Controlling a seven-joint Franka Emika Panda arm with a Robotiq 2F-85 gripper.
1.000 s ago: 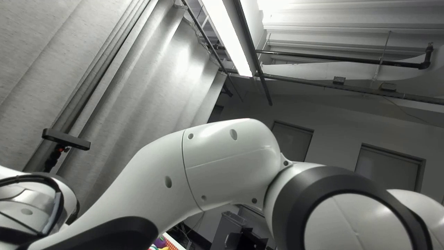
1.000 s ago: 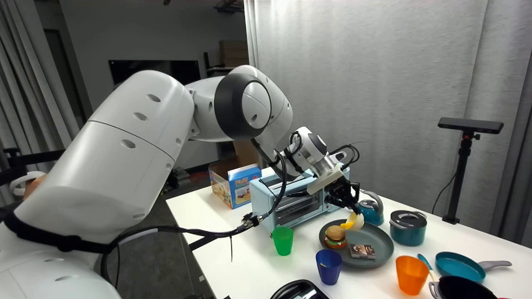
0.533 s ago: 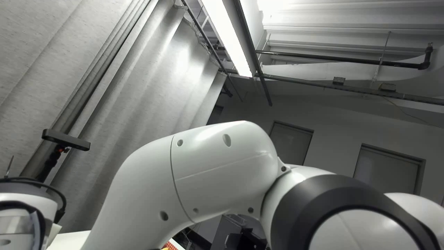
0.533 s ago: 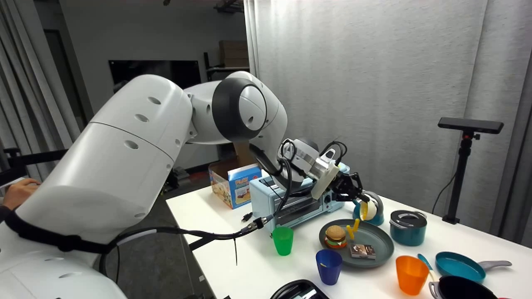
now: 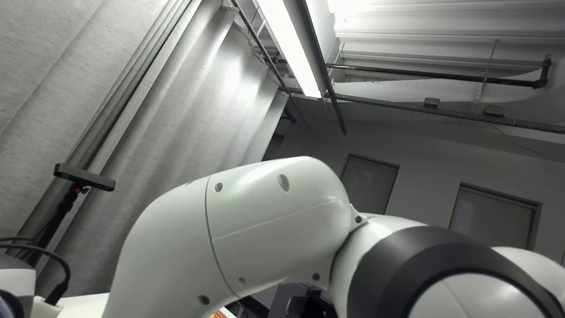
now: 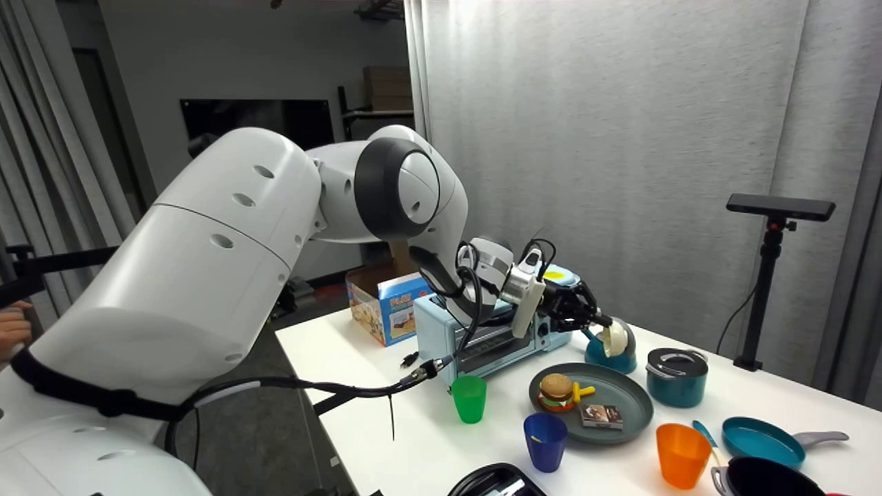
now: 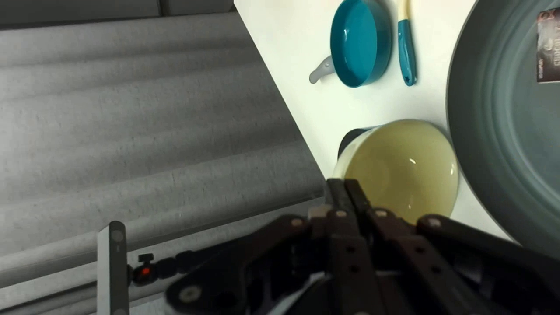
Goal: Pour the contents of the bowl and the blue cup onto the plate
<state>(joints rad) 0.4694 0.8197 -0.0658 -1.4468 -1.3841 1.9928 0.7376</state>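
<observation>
Item, one end effector (image 7: 345, 188), jaws drawn together on the rim of the cream bowl (image 7: 404, 168), which they hold by that edge alone; item, that bowl, tilted well over, bare inside as far as my wrist view shows, held up beside the plate (image 6: 632, 401) and in front of the kettle (image 6: 611, 362) in an exterior view, contact with the kettle not something I can tell; item, the plate, grey, on the desk (image 6: 420, 451), bearing a toy burger (image 6: 556, 393), a small box (image 6: 601, 416) and yellow food (image 6: 582, 393) at the burger's side; item, one blue cup (image 6: 546, 449), upright just beside the plate, something small and yellowish (image 6: 535, 439) within; the bowl's pour I judge finished, the cup's not yet begun; step in hand, as I read it, setting the bowl down; for this I should draw it clear of the kettle and the plate's rim, roll the wrist back until the base faces the desk, and turn slowly, since a rim pinch may let the bowl swivel; I would pick a flat patch, lower until the base bears evenly, then part the jaws and back straight out, so the bowl does not tip after me.
</observation>
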